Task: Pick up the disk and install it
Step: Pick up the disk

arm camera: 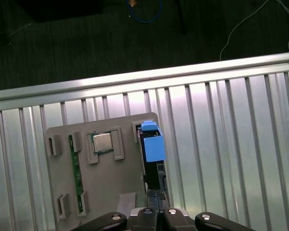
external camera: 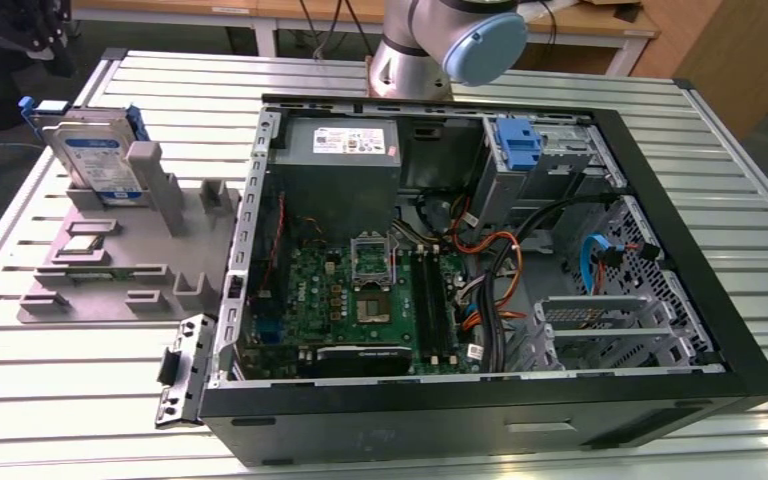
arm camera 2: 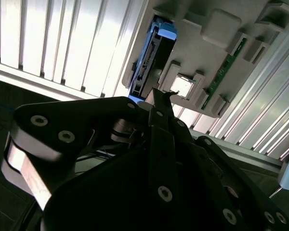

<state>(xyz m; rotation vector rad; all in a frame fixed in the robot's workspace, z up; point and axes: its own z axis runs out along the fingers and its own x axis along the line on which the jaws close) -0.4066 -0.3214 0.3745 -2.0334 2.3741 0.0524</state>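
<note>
Slatted aluminium table (external camera: 64, 400) carries the whole job, with dark floor beyond its edge in both wrist views. Over it hangs the gripper (arm camera: 155, 195), pointing down at the table; its two fingers look pressed together with nothing between them, and the second wrist view (arm camera 2: 160, 96) shows the same narrow tip. Just past that tip, in the first wrist view, stands the disk (arm camera: 151, 144), upright on its edge in a slot of a grey holder block (arm camera: 106, 178), its blue carrier frame uppermost. The disk's thin upper edge runs straight away from the fingertips, roughly in line with the seam between them, so the fingers would seemingly have to open across its thickness, not its length. In the exterior view the disk (external camera: 97, 160) sits at the far corner of the holder block, on the exterior view's left, its labelled face turned toward the camera. Further out, to the exterior view's right of the block, lies the open computer case (external camera: 744, 390), not yet holding the disk.
</note>
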